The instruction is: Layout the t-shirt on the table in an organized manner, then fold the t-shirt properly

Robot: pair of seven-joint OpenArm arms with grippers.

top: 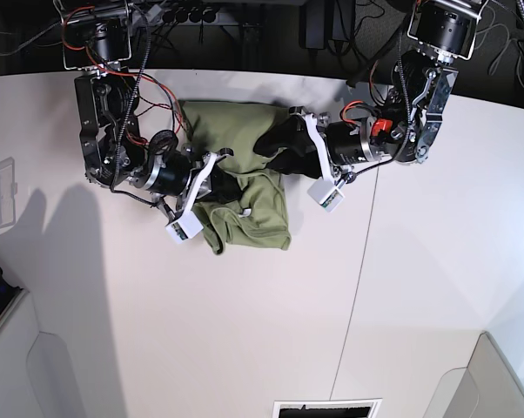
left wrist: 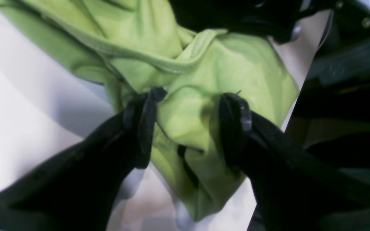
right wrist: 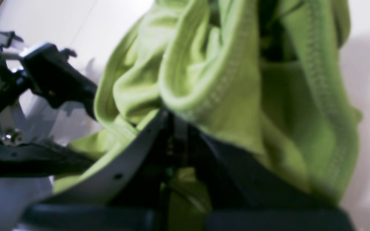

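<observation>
The left pincer (left wrist: 188,128) stands wide, its two black fingers (left wrist: 143,125) straddling a raised fold of the t-shirt (left wrist: 204,70) — cloth bulges between them and touches both inner faces, yet it is not pinched flat. The right pincer (right wrist: 172,128) is clamped tight on a hemmed edge of the t-shirt (right wrist: 236,89), which drapes over and around its fingers. In the base view the t-shirt (top: 245,209) lies crumpled on the white desk (top: 245,331) — bunched between the two arms, near the far edge.

One t-shirt (top: 245,205), one table (top: 245,331), two tools
</observation>
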